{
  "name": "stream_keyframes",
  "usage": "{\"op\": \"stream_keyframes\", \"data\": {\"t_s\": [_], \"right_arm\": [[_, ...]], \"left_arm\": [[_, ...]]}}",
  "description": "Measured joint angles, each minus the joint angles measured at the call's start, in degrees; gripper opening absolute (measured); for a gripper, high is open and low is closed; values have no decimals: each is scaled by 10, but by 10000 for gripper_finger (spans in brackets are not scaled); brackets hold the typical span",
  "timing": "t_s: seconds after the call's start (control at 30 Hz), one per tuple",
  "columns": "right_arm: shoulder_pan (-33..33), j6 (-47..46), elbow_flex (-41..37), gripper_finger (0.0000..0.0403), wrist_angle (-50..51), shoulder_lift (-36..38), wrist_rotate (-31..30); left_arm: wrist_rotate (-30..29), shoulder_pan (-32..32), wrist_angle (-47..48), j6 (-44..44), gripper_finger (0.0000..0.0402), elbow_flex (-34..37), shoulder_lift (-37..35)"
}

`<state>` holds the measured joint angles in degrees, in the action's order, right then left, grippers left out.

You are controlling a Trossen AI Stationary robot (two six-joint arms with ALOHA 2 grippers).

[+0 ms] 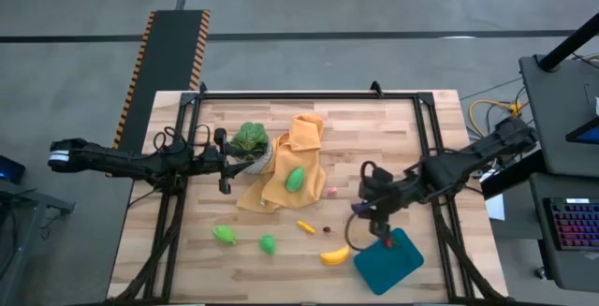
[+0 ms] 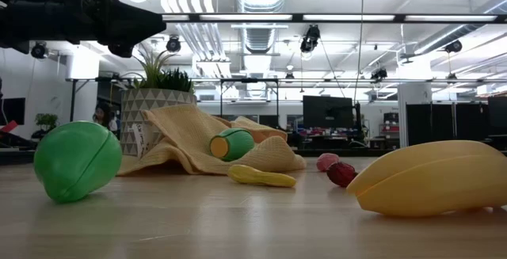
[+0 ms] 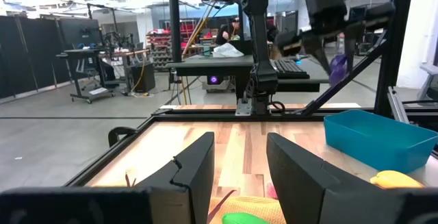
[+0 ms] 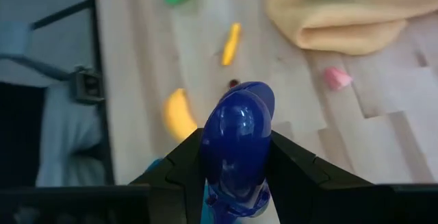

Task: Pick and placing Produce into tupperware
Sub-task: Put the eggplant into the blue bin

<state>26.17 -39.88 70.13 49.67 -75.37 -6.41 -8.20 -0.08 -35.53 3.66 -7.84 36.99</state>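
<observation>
Wooden slatted table [image 1: 374,123] in an open workshop, concrete floor around it, desks and monitors behind; orange cloth [image 1: 290,170] near centre with one green piece [image 1: 295,179] lying on it, potted plant [image 1: 251,140] at its 10 o'clock.

Right gripper [image 1: 374,226] clamped on the purple eggplant [image 4: 236,142], held above the table; eggplant sits between the fingers, bulb end pointing forward past the tips. Teal container [image 1: 388,259] lies at the gripper's 5 o'clock in the high view, just beside it; banana [image 1: 335,255] lies just off the container's 9 o'clock edge.

Step in hand, as judged: carry and release. Bring the eggplant over the container's middle, not its rim; lower until close to the floor of it, then part the fingers; the rounded toy will likely roll if dropped from height.

Left gripper [image 3: 239,172] waits beside the plant, fingers apart, nothing between them.
</observation>
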Motion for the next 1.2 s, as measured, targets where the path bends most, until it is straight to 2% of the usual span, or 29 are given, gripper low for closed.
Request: {"op": "stream_keyframes", "data": {"t_s": [0.23, 0.4, 0.77, 1.2], "right_arm": [[44, 0, 0, 122, 0, 40, 37], [82, -21, 0, 123, -1, 48, 40], [157, -174, -2, 118, 72, 27, 34], [205, -348, -44, 113, 73, -40, 23]], "left_arm": [[0, 0, 0, 0, 121, 0, 0], [0, 0, 0, 0, 121, 0, 0], [0, 0, 0, 0, 121, 0, 0], [0, 0, 0, 0, 121, 0, 1]]}}
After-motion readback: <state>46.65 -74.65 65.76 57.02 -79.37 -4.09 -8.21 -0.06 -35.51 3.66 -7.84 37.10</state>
